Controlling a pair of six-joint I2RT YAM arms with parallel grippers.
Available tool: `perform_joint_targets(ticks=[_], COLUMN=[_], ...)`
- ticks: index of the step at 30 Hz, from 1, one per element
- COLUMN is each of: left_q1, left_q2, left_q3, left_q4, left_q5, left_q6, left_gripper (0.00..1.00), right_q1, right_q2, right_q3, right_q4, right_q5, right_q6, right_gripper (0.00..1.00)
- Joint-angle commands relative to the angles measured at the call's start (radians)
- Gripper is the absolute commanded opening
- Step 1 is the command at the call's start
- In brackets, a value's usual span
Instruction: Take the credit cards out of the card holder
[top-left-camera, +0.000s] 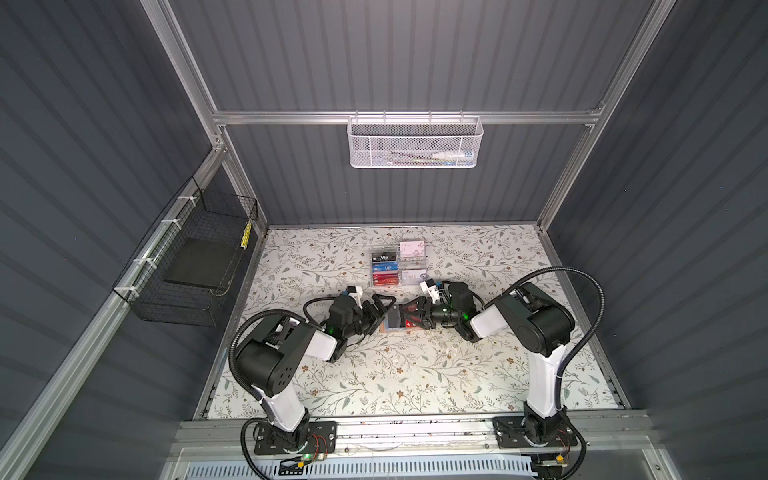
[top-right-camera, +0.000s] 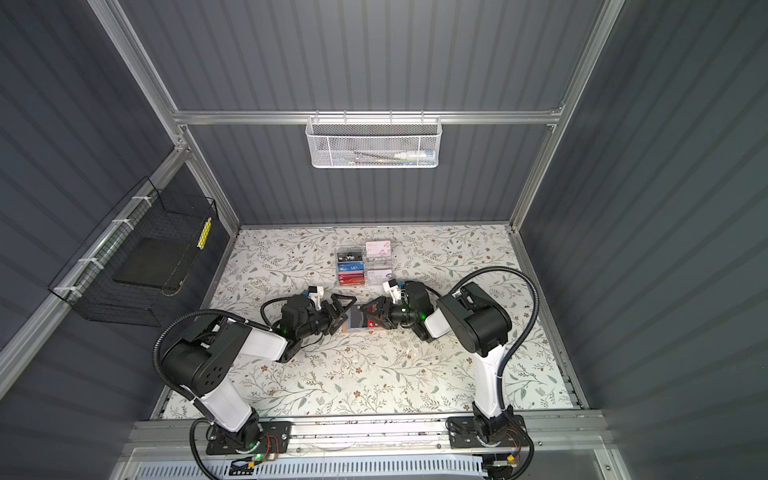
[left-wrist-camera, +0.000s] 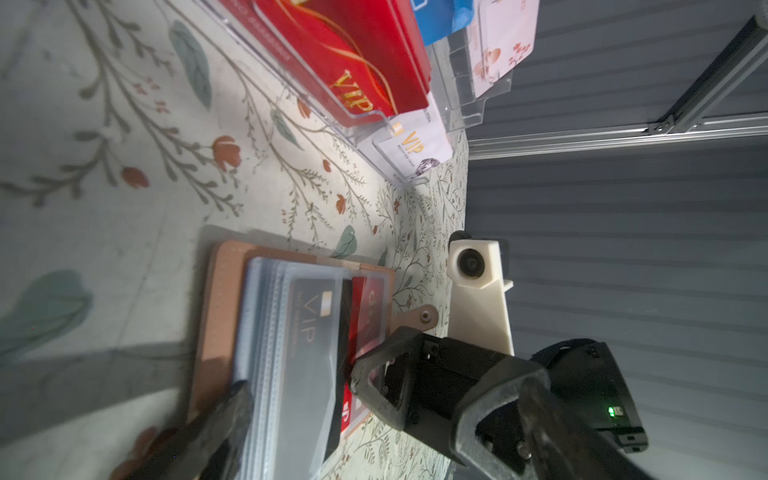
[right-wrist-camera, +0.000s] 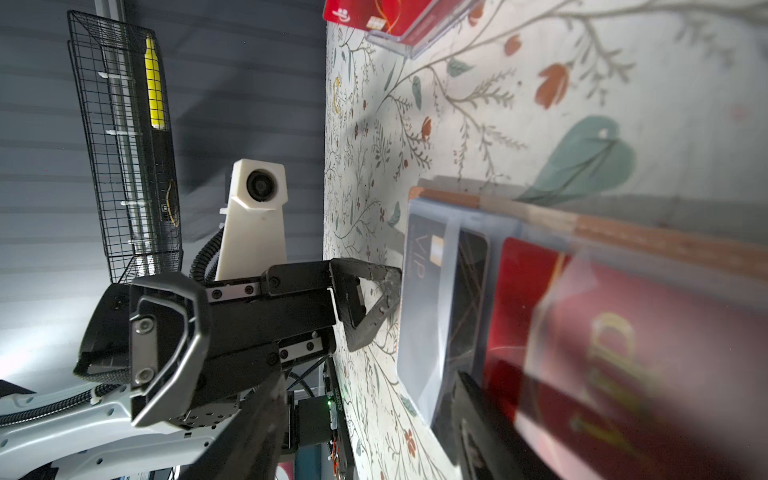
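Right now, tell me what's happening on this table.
Two robot arms are working on an open card holder that lies flat on the table. The left claw is wide open at the holder's left edge, with one finger at the plastic sleeves. The right claw is over the right half, its jaws part open above a red card; it isn't gripping the card. A black card sits in a sleeve. A clear rack of cards stands behind.
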Motion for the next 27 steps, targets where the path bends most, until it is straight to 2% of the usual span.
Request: perform_joint_targets(ticks=[1,14,27], left_q1=[0.006,0.006,0.007], left_q2=[-0.012,0.048,0.136], left_q3=[0.019,0.026,-0.006], left_q4=[-0.064,-0.023,0.112], left_q5=[-0.002,0.015,0.027], left_q6=[0.042,0.033,-0.027], left_gripper=[1.0,1.0,1.0], right_q1=[0.005,0.009,0.02], right_q2=[-0.004,-0.007,0.019], right_q3=[0.019,0.029,0.024], right_q4=[-0.039,-0.069,0.069], right_q5=[0.012,0.011,-0.016], right_q6=[-0.033,-0.05,0.011], right_gripper=[0.64,0.64,0.64])
